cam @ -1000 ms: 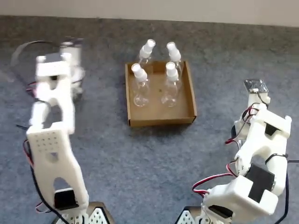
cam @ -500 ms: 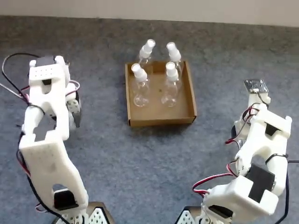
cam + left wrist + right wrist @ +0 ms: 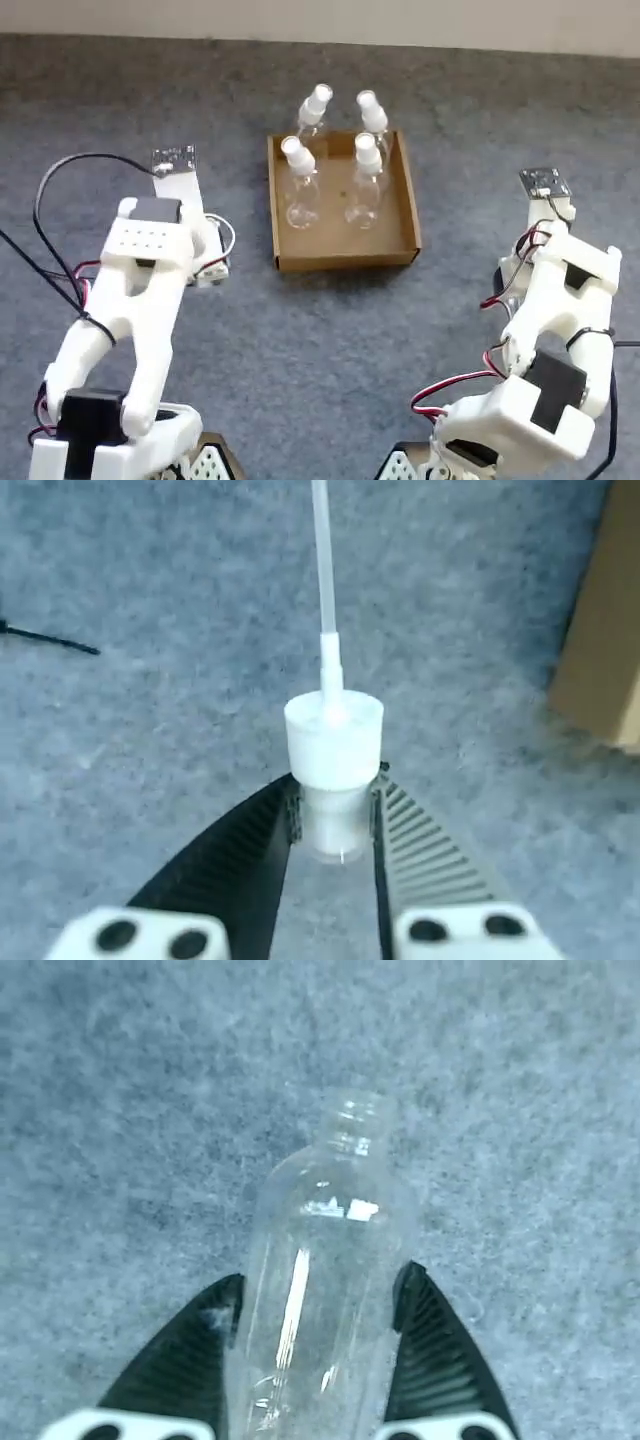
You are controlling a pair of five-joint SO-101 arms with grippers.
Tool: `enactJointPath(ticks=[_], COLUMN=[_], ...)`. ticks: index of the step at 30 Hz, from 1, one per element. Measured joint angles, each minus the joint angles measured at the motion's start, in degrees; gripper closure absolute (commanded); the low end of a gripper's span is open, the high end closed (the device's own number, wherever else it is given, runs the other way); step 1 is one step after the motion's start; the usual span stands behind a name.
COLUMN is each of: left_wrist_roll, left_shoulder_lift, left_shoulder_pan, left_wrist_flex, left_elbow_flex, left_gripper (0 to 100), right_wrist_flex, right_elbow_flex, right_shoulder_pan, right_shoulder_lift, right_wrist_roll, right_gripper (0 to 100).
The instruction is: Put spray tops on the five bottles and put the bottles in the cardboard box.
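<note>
left gripper [image 3: 335, 815] clamped on spray top [image 3: 333, 745] | right gripper [image 3: 315, 1310] clamped on uncapped bottle [image 3: 320, 1260] | risk: tube [image 3: 322, 570] could be bent if the neck [image 3: 352, 1120] is missed

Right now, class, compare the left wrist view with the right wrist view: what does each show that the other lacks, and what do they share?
Left wrist view, not right: a white plastic spray top with a long dip tube, clamped in the left gripper, plus a corner of the brown cardboard box. Right wrist view, not left: a clear, uncapped plastic bottle in the right gripper. Shared: grey carpeted table surface and black ridged fingers.
</note>
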Motion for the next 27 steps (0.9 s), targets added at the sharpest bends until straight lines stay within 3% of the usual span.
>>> enactJointPath(ticks=[6,12,14,16,27], left_wrist_roll=[1.1,1.0,-2.1,-8.4,-69.5], left_shoulder_lift=[-0.4,-0.4,-0.4,-0.4,-0.4], left_shoulder_pan=[0.4,0.4,0.4,0.4,-2.6], left_wrist_flex=[-2.6,-2.7,-1.5,0.4,2.8], left_elbow_flex=[1.7,3.2,3.3,3.3,-6.9], left_gripper=[75,76,76,76,75], right_wrist_flex=[0.0,0.0,0.0,0.0,0.0], right_elbow_flex=[0.0,0.0,0.0,0.0,0.0], right_shoulder_pan=[0.0,-0.4,-0.6,-0.7,-1.1], right_shoulder_lift=[0.0,0.0,0.0,0.0,0.0], right_wrist_roll=[0.0,0.0,0.0,0.0,0.0], right_gripper=[98.8,98.8,98.8,98.8,98.8])
